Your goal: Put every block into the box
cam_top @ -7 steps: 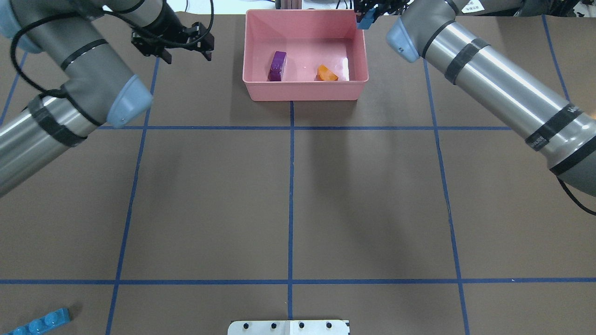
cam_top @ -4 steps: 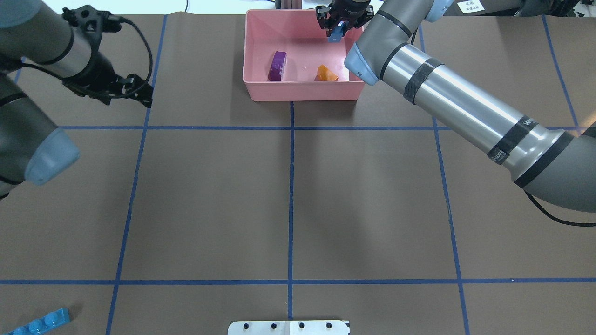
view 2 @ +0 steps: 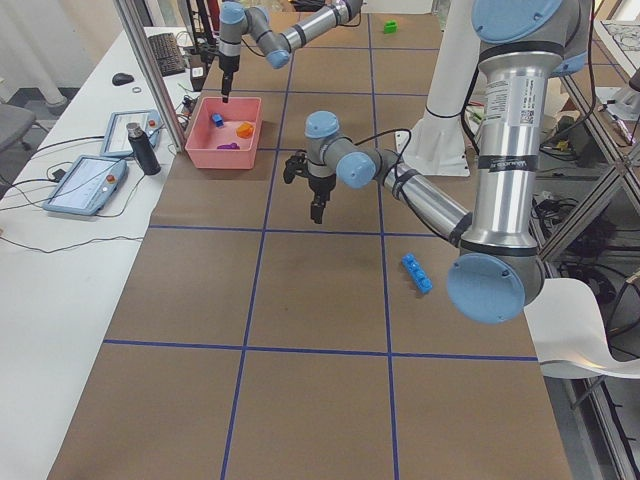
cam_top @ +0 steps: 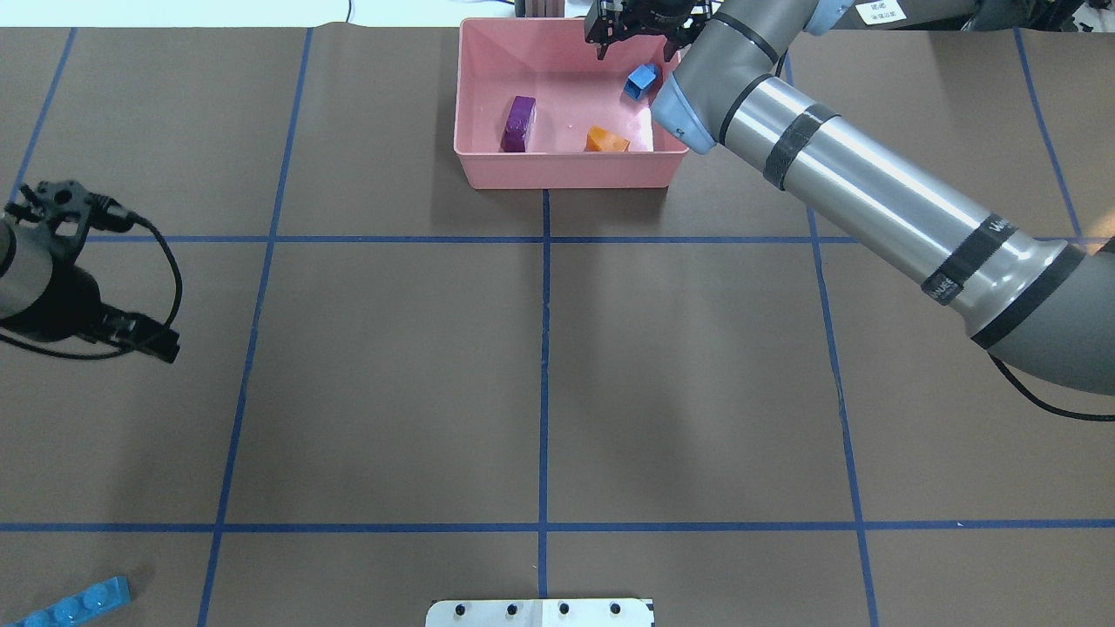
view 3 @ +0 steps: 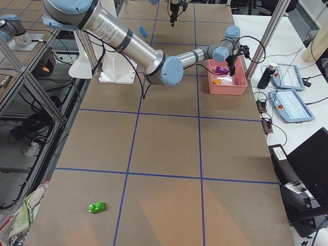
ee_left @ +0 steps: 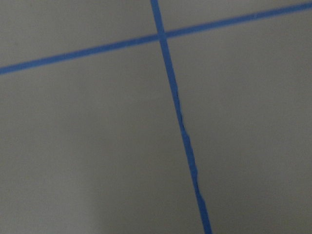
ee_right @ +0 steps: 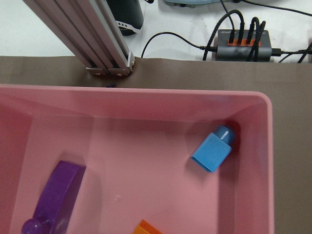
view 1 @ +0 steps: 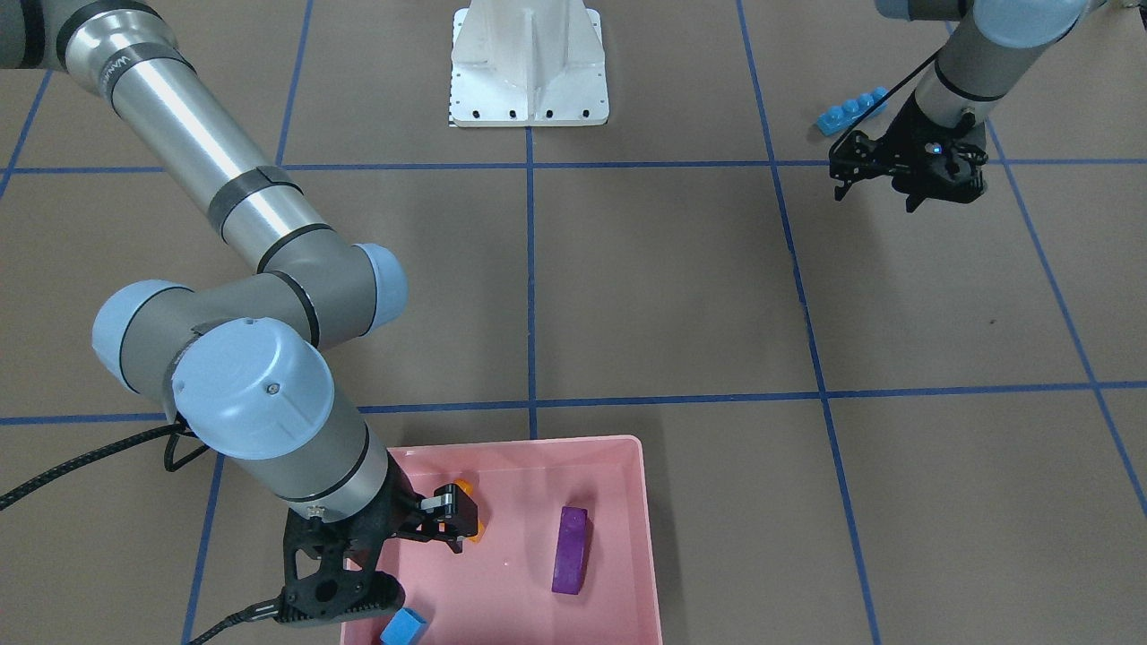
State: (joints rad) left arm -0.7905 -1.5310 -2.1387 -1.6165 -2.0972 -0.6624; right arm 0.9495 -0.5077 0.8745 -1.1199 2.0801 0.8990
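**A:** What's new?

**B:** The right end effector point(cam_top: 636, 43) has spread. The small blue plastic cube brick point(cam_top: 641, 80) now lies in the shallow pink plastic tray point(cam_top: 566, 174), near its far right corner.

**A:** What's left?

**B:** The long blue four-stud brick point(cam_top: 74, 603) sits at the brown worktop point(cam_top: 540, 392) edge. The left end effector point(view 1: 876, 193), spread and empty, has open room toward it.

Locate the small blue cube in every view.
Exterior front-facing: small blue cube at the bottom edge, inside the pink box.
Overhead exterior: cube at top, in the box's far right corner.
Exterior left: cube upper left, in the box.
Exterior right: not discernible.
Left wrist: not in it.
Right wrist: cube right of centre.
Shared landmark: the pink box.
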